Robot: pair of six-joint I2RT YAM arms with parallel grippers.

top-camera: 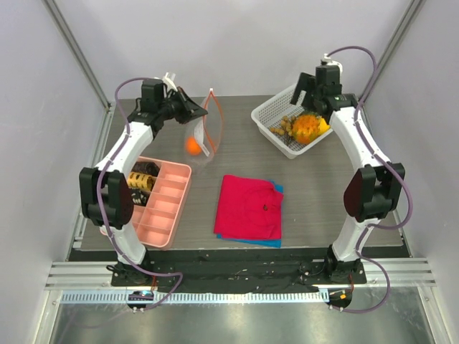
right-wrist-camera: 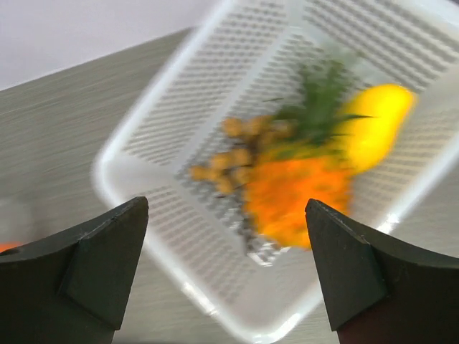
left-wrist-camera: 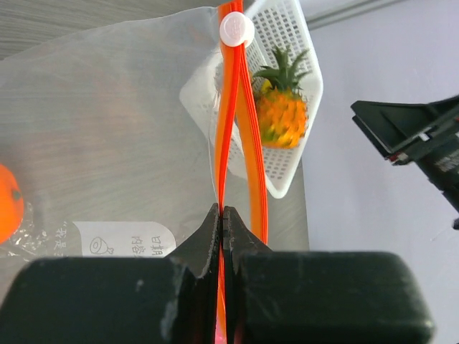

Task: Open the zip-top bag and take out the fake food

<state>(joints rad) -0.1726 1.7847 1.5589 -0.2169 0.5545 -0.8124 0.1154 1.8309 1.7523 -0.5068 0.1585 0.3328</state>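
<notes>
The zip-top bag [top-camera: 204, 133] hangs upright over the back left of the table. My left gripper [top-camera: 192, 110] is shut on its orange-red zip strip [left-wrist-camera: 230, 129], below the white slider [left-wrist-camera: 237, 29]. One orange fake fruit [top-camera: 193, 146] lies inside the clear bag [left-wrist-camera: 107, 129], at the left edge of the left wrist view [left-wrist-camera: 8, 204]. My right gripper [right-wrist-camera: 226, 208] stands open and empty above the white mesh basket [top-camera: 267, 115]. In the basket lie a pineapple [right-wrist-camera: 301, 193], a yellow fruit [right-wrist-camera: 376, 129] and brownish pieces [right-wrist-camera: 229, 161]. The right wrist view is blurred.
A pink divided tray [top-camera: 161, 208] with dark ringed pieces [top-camera: 142, 179] sits at the front left. A red cloth [top-camera: 247, 208] over a blue one lies in the middle front. The basket [left-wrist-camera: 287, 179] stands behind the bag in the left wrist view.
</notes>
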